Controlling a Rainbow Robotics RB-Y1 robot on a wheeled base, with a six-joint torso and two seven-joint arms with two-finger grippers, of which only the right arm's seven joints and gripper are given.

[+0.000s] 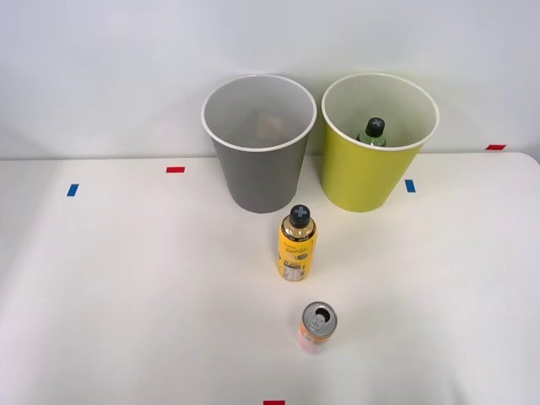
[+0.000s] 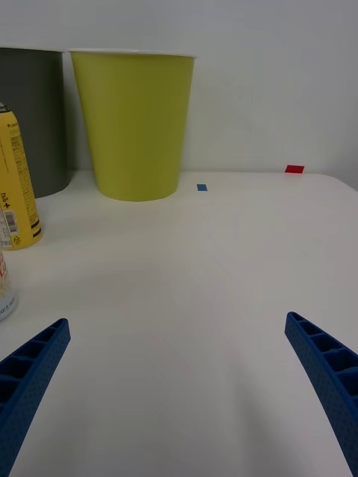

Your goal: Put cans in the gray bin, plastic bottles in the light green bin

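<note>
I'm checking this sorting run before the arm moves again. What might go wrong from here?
The yellow plastic bottle with a black cap stands close behind the short orange-pink can, so reaching for one may topple the other. The bottle is tall and slim, so a nudge from the open blue ribbed fingers may tip it. The gray bin and yellow-green bin nearly touch, so a drop could land in the wrong one.

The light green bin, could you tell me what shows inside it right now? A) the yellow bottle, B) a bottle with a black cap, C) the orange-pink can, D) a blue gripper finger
B: in the front view a bottle with a black cap stands inside the light green bin, while the yellow bottle and the can stand on the table.
</note>
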